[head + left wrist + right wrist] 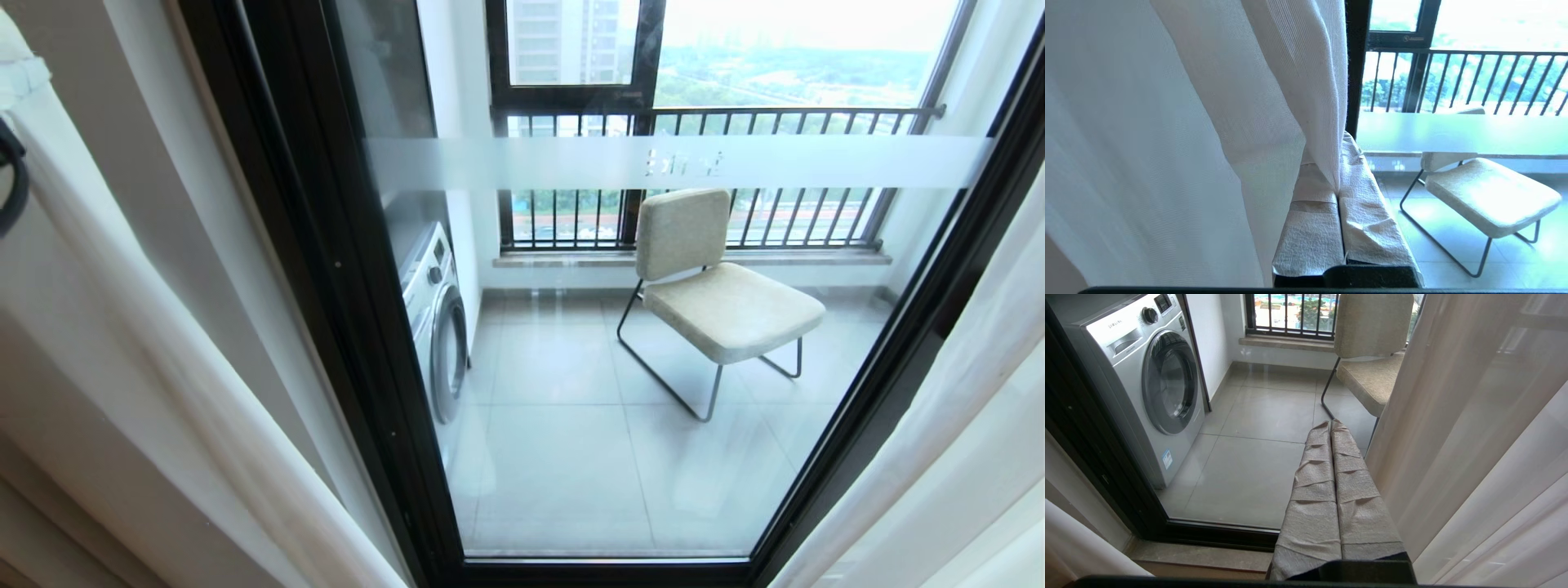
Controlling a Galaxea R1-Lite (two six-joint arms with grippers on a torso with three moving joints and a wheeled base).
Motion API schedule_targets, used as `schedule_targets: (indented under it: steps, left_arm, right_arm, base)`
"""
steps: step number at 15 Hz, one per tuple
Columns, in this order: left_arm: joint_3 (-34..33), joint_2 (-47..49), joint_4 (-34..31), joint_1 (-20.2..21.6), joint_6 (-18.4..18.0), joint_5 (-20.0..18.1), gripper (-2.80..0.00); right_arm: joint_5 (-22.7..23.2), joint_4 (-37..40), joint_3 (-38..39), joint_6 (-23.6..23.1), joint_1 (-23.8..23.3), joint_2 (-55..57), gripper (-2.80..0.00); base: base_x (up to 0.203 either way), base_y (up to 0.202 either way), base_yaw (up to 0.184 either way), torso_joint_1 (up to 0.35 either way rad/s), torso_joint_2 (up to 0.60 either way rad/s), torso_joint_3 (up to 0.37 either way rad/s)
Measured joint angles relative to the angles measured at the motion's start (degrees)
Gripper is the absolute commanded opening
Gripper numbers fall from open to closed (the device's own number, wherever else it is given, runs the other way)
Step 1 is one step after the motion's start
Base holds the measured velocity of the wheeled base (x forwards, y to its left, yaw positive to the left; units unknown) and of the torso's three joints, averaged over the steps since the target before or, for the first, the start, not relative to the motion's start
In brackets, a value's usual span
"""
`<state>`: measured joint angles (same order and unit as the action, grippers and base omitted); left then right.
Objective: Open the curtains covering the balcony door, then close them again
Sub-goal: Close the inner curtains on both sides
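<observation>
A: Are the curtains [163, 367] open?
B: Yes, parted to both sides of the balcony door [620, 343]; closing remains.
A: Pincers?
B: Left pincer [1338, 192] pinches sheer fabric beside the door; right pincer [1331, 426] clenched, empty.

A: Balcony floor [563, 457] – pale grey glossy tiles, seen through glass

B: Standing on it: washing machine [437, 327] at left against wall; beige chair [718, 302] on thin black metal legs, well apart, toward railing side
</observation>
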<state>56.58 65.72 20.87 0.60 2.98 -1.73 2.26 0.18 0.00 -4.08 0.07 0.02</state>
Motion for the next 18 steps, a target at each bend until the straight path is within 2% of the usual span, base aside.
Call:
schedule_targets:
  steps: [6,18]
  left_arm:
    - [-0.28,0.53,0.04,-5.16,-0.24,-0.1,-2.8]
    - [0.07,2.59,0.12,-5.55,-0.23,-0.17,-2.8]
  right_arm:
    - [-0.01,0.0,0.0,-0.02,0.0,0.0,-2.8]
    - [0.0,-0.02,0.0,-0.01,0.0,0.0,-2.8]
  base:
    - [0.0,0.0,0.0,0.0,0.0,0.0]
    - [0.0,-0.005,0.0,-0.001,0.0,0.0]
